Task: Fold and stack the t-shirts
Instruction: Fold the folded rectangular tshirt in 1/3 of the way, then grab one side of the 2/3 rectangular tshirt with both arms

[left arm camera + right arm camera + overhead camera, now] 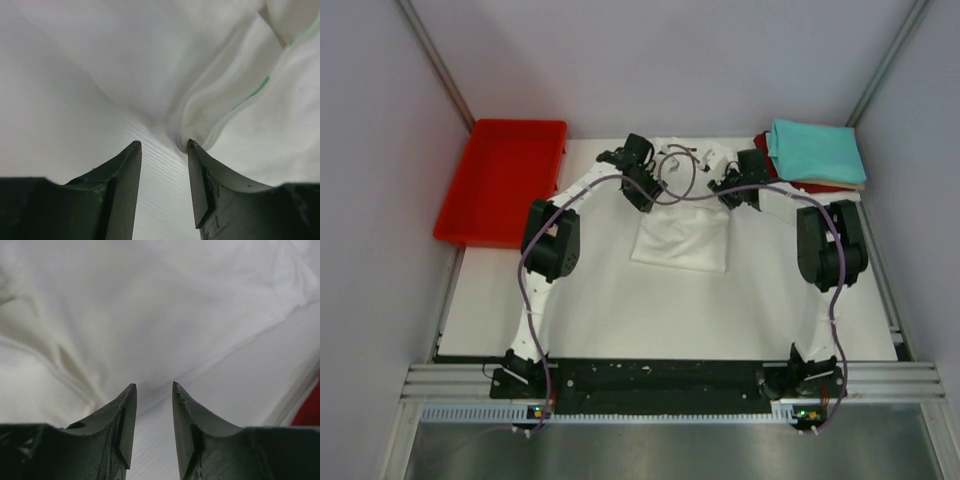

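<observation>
Sitting far left, the red tray [505, 180] lies apart from the white t-shirt [682, 240]. The left gripper [164, 146] and right gripper [154, 386] stand narrowly parted, gripping nothing.

I'm looking down on a white table [650, 300] boxed in by pale grey walls [670, 60]: one stands beyond the left gripper [647, 200], another well out to its left, a third well out to the right of the right gripper [740, 198]. Metal posts [432, 60] climb the two far corners. On the near side an aluminium rail [670, 378] edges the table, then a grey metal sheet [670, 450]. The light is soft and even.
</observation>
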Robot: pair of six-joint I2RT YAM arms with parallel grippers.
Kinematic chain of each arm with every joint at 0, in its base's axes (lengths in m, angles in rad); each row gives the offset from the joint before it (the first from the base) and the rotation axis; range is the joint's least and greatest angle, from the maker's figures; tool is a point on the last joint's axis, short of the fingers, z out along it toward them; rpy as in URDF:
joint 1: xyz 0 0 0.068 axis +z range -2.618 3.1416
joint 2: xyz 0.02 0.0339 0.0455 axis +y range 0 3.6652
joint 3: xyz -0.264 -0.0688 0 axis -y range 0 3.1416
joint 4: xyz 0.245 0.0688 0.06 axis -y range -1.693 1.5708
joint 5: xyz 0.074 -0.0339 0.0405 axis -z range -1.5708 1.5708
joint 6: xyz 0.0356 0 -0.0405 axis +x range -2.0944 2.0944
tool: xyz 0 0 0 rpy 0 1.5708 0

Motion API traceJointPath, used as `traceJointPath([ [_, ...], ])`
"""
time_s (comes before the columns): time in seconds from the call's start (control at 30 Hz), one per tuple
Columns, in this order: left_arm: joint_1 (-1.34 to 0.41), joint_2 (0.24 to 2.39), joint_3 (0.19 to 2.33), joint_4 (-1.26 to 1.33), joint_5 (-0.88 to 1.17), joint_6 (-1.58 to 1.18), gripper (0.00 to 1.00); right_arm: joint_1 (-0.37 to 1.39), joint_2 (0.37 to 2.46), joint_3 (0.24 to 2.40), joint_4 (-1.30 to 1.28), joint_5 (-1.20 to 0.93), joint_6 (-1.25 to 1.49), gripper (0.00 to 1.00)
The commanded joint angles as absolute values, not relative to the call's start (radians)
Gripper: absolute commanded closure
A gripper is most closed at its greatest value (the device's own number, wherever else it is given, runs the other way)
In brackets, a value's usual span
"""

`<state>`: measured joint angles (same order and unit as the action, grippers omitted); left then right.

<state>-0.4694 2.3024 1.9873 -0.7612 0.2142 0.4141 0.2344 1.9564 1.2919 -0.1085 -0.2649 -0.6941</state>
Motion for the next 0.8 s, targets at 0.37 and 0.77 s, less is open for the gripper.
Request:
traceJointPath([
  [0.37,-0.416,1.952,1.744,-0.666,0.711,0.757,0.57,0.265,1.443,1.015,-0.284,-0.554,-0.931,0.45],
  [0.77,-0.603,1.818,1.273,-0.537,0.422,1.028,0.47,0.538,1.462,0.807,-0.267,-0.120,-0.960,0.38],
])
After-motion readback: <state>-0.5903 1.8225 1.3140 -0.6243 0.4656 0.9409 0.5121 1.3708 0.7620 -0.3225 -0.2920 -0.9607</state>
